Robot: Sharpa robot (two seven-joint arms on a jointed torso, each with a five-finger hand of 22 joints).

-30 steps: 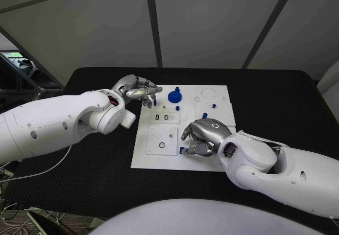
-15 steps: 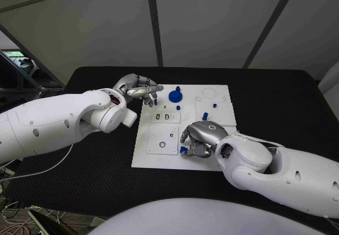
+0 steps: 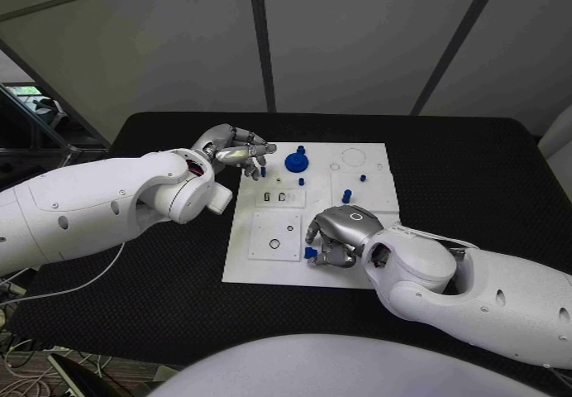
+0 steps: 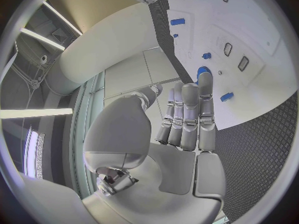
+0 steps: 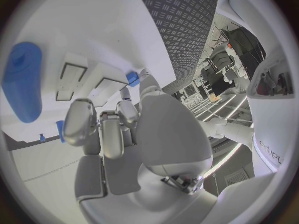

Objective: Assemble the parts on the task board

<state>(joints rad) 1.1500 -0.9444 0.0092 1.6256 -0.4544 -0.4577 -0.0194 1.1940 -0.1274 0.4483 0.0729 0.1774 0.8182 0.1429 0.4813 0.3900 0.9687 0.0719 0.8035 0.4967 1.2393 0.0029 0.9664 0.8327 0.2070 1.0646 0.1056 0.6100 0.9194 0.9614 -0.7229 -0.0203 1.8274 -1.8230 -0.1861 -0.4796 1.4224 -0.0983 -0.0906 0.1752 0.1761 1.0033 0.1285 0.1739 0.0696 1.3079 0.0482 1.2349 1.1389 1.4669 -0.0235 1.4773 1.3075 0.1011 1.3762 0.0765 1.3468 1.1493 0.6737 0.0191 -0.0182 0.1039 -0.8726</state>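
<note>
The white task board (image 3: 269, 269) lies in the middle of the table. My right hand (image 3: 337, 235) rests low on its near half with fingers curled in, and a small blue part (image 3: 312, 252) sits at its fingertips. In the right wrist view the right hand (image 5: 118, 129) pinches that small blue part (image 5: 132, 78) just above the board (image 5: 81, 30). My left hand (image 3: 239, 150) hovers at the board's far left edge; the left wrist view shows the left hand (image 4: 187, 122) with straight fingers and nothing in it. A large blue part (image 3: 296, 160) stands near it.
Small blue parts (image 3: 345, 196) stand further along the board, with others at its far right (image 3: 382, 168). Two rectangular slots (image 3: 278, 198) and a square plate with a ring (image 3: 274, 236) lie on the left half. Black table (image 3: 477, 165) surrounds the board.
My right hand has crept a little to the left, while the small blue part has stayed about where it was. The left hand has stayed in place.
</note>
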